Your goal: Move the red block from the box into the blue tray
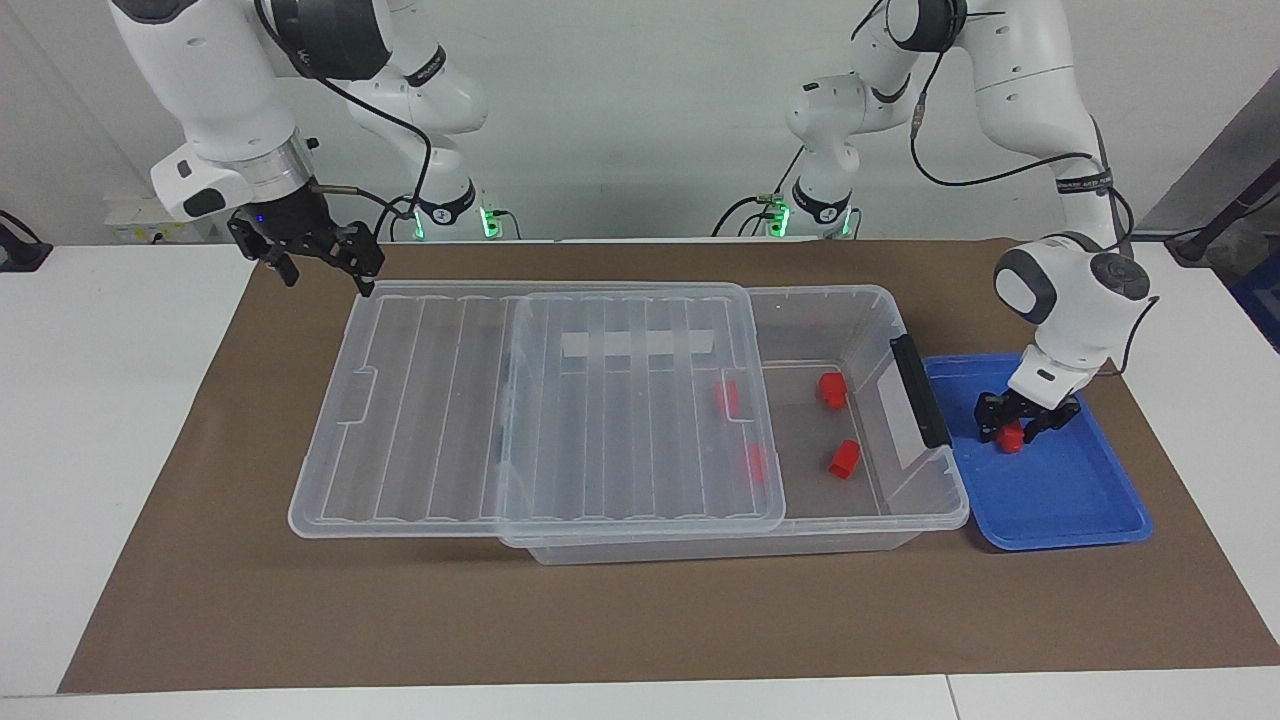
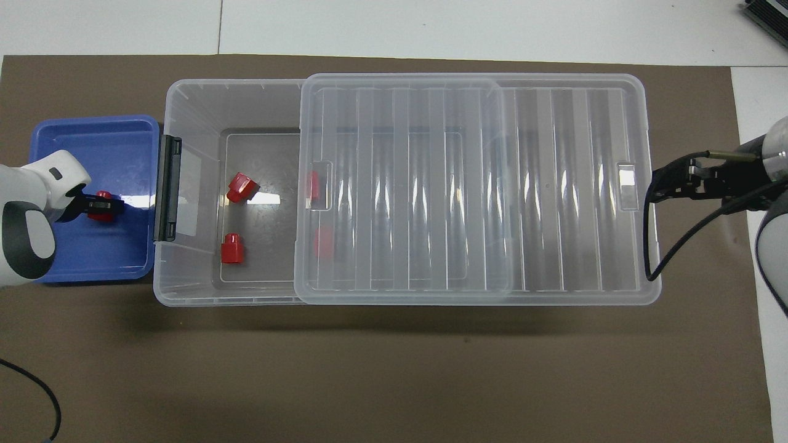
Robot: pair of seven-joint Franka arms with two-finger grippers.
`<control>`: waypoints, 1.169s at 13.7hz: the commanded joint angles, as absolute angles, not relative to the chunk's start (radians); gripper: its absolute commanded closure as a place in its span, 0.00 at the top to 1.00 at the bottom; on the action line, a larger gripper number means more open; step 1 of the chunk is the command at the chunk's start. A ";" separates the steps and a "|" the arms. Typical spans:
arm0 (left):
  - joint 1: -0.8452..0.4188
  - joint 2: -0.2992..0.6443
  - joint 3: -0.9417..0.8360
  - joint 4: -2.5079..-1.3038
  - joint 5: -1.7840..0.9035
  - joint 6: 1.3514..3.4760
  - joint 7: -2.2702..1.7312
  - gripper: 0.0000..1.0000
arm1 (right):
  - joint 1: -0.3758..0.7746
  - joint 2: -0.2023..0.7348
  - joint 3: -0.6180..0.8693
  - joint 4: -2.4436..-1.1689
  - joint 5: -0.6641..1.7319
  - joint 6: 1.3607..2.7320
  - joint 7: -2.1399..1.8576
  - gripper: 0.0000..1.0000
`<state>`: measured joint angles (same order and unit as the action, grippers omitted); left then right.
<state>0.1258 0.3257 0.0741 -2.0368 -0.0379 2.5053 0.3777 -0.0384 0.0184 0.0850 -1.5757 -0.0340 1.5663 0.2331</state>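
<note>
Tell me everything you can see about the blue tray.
The blue tray is a shallow, glossy bright blue plastic rectangle with rounded corners and a raised rim. It lies flat on the brown mat, right beside the box's latch end. One red block sits in it, between the left pincer's fingers.

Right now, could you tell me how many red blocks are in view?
5. One red block sits in the blue tray at the left gripper; two lie in the box's open part; two show under its lid. More may be hidden.
</note>
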 commanded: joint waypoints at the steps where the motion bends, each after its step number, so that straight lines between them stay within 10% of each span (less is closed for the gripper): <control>1: 0.124 0.321 0.075 -2.016 -0.060 2.481 0.396 0.80 | -0.051 -0.008 0.091 -1.605 -0.017 1.572 0.241 1.00; 16: 0.026 0.194 0.072 -1.384 -0.041 1.484 0.261 1.00 | -0.051 -0.008 0.091 -1.605 -0.017 1.572 0.241 1.00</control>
<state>0.0497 0.2130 0.0578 -1.4125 -0.0399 1.5423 0.2779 -0.0384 0.0184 0.0850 -1.5757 -0.0340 1.5663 0.2331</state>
